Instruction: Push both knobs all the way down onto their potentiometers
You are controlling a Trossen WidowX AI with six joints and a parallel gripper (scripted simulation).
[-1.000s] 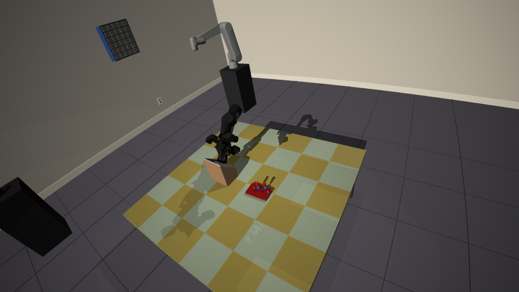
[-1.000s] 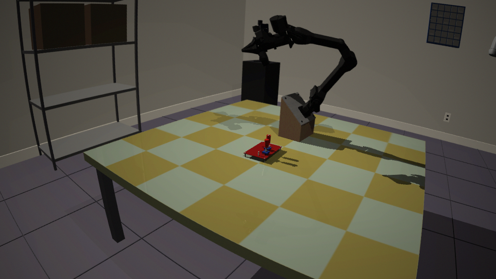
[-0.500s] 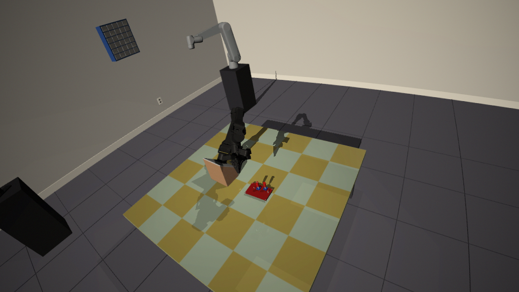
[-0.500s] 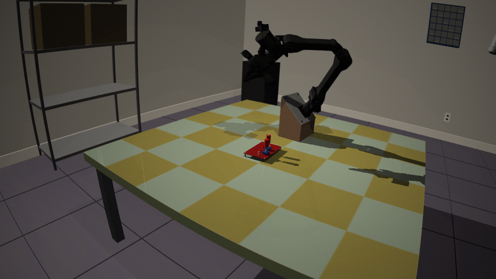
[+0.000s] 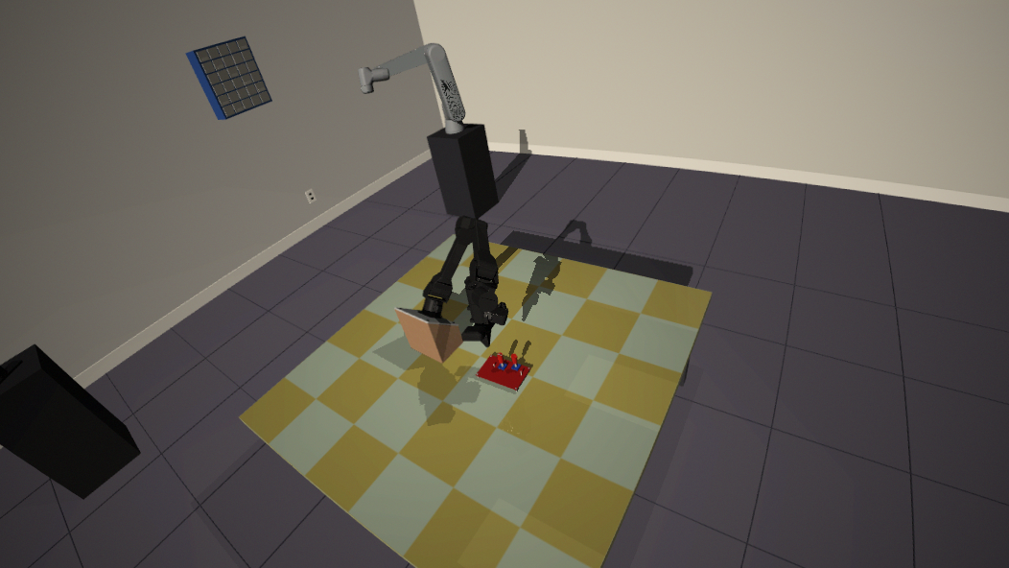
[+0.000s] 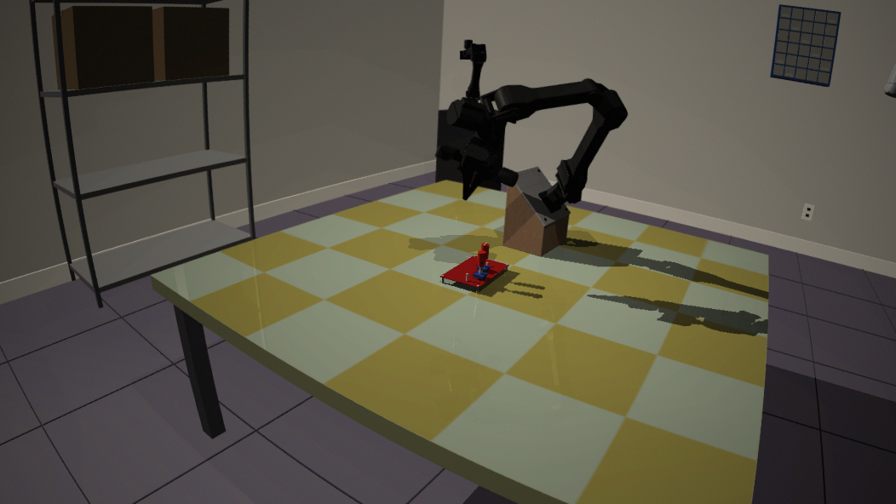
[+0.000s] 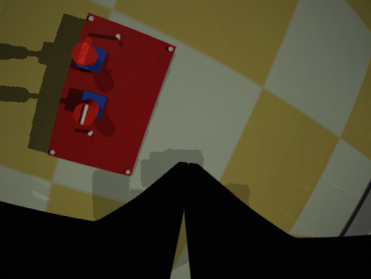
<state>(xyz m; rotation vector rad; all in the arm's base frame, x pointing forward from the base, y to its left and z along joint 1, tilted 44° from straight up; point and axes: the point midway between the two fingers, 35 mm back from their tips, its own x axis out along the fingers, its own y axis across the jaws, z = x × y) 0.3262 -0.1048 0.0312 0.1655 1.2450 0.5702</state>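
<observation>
A red circuit board (image 5: 510, 382) (image 6: 459, 271) (image 7: 135, 98) stands on short legs near the middle of the checkered table (image 5: 451, 459) (image 6: 376, 300) (image 7: 250, 17). Two red knobs sit on blue potentiometers along one side of it. In the wrist view they are one knob (image 7: 82, 53) and the other knob (image 7: 86, 112). Both stand raised on their shafts in the top view (image 5: 498, 361) (image 5: 515, 364). My gripper (image 5: 485, 340) (image 6: 467, 190) (image 7: 186, 172) is shut and empty. It points down, high above the table and off to the side of the board, touching nothing.
The arm's brown wedge-shaped base (image 5: 430, 337) (image 6: 529, 226) stands on the table just behind the board. A black pedestal (image 5: 461, 169) carrying a grey arm stands beyond the table. A metal shelf rack (image 6: 144, 168) stands to the left, and a black box (image 5: 56, 423) is on the floor.
</observation>
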